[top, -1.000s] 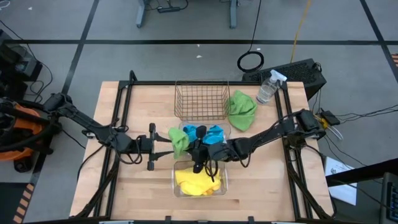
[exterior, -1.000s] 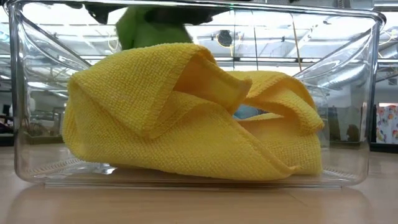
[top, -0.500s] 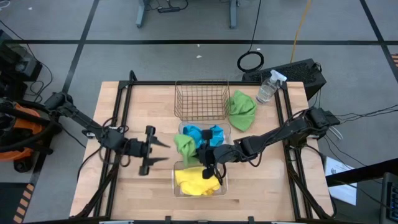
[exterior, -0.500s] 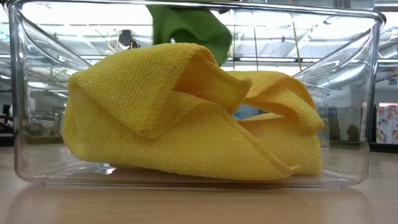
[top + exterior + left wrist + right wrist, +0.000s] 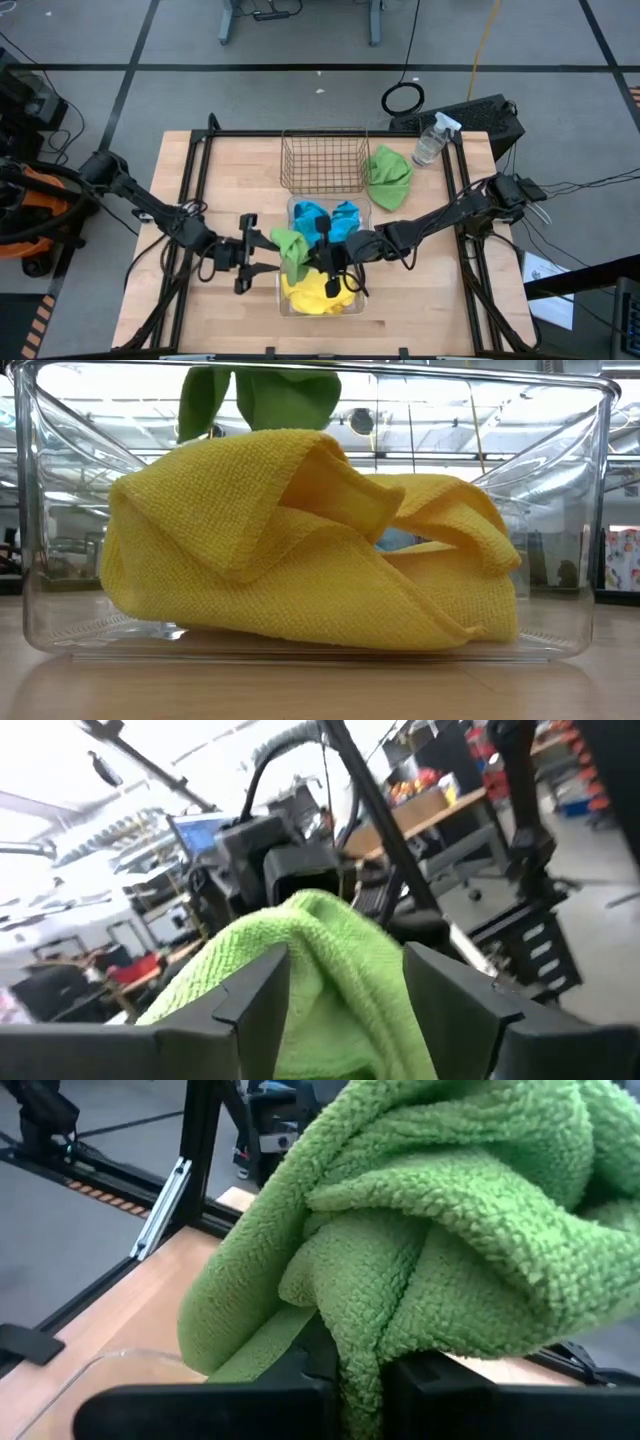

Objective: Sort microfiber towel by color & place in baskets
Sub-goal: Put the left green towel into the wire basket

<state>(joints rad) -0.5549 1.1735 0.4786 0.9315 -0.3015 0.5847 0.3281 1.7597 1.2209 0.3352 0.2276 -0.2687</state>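
- The right gripper (image 5: 322, 262) sits over the middle of the pale wooden worktop (image 5: 230, 180), with a bright green microfibre cloth (image 5: 291, 250) pinched between its fingers (image 5: 420, 1380); the right wrist view shows the fingers closed tight on a fold of it.
- That green cloth hangs above the near clear plastic basket (image 5: 284, 300), and in the low view its lower folds (image 5: 262, 396) show just over the basket's rim.
- The left gripper (image 5: 262, 259) is just beside the same green cloth on its left side, fingers (image 5: 255, 1010) part open; in the left wrist view the cloth (image 5: 310, 970) bulges up between them, though I cannot tell whether they touch it.
- Yellow microfibre cloth lies crumpled in the near clear basket, filling most of it.
- Sky blue microfibre cloths (image 5: 325, 215) lie in the second clear plastic basket (image 5: 292, 205), which stands between the yellow one and the copper-coloured wire mesh basket (image 5: 322, 160).
- The wire basket holds no cloth.
- A second bright green cloth (image 5: 388, 176) lies on the worktop, touching the wire basket's right side.
- A clear spray bottle (image 5: 432, 140) lies at the worktop's far right corner, near that cloth.
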